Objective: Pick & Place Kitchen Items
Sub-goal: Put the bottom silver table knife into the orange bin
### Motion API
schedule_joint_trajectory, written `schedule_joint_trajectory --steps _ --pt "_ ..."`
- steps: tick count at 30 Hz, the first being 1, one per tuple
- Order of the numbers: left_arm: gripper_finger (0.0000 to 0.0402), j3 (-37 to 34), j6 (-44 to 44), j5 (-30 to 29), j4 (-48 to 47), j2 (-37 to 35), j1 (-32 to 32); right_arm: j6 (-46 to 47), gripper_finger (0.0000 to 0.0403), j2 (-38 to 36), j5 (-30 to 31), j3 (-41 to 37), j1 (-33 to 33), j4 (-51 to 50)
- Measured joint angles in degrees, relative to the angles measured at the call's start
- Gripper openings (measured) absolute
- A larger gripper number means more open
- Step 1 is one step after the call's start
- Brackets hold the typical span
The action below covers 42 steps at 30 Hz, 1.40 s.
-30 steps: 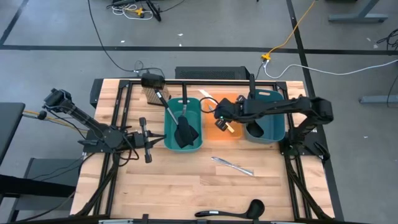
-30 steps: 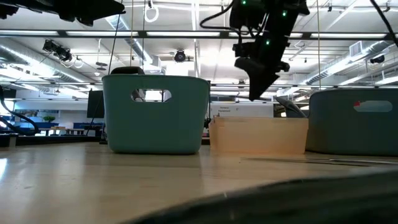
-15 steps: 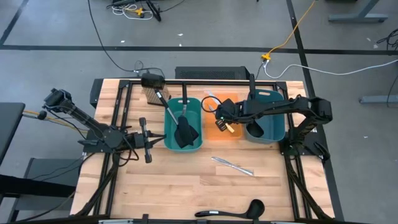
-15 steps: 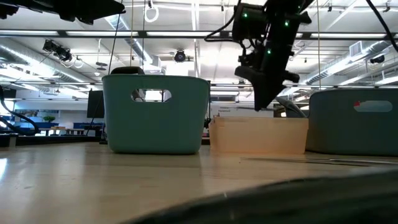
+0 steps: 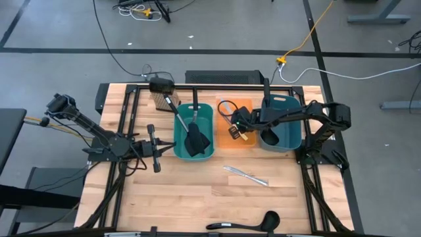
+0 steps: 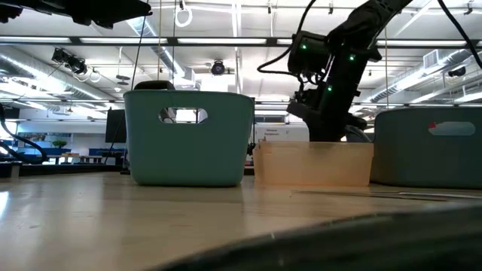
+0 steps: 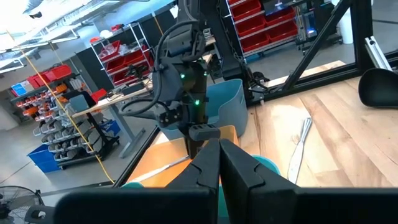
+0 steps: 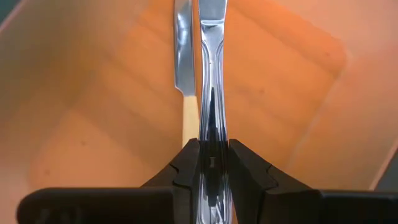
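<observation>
Reaching into the orange bin, the right gripper is clamped on a silver knife, which is held lengthwise above the bin's floor. A yellow-handled knife is seen lying in the bin just beside it. Another silver knife is left on the table in front of the bin. The left gripper is parked left of the teal bin, its fingers pressed together on nothing.

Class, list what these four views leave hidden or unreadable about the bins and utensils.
- Low view: orange bin and teal bin walls hide their contents.
- High view: right gripper covers the silver knife it holds.
- Right wrist view: silver knife tip cut off at the top edge.
</observation>
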Motion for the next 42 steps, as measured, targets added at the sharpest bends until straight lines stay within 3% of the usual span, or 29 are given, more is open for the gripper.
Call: schedule_joint_trajectory --steps 14,42 --pt "0.0014 0.02 0.61 -0.20 0.46 0.00 0.02 -2.35 0.0065 0.00 -5.23 0.02 -2.57 -0.70" --pt "0.0014 0.04 1.19 -0.22 0.49 0.00 0.02 -1.30 0.0066 -0.01 -8.19 -3.23 -2.69 1.57"
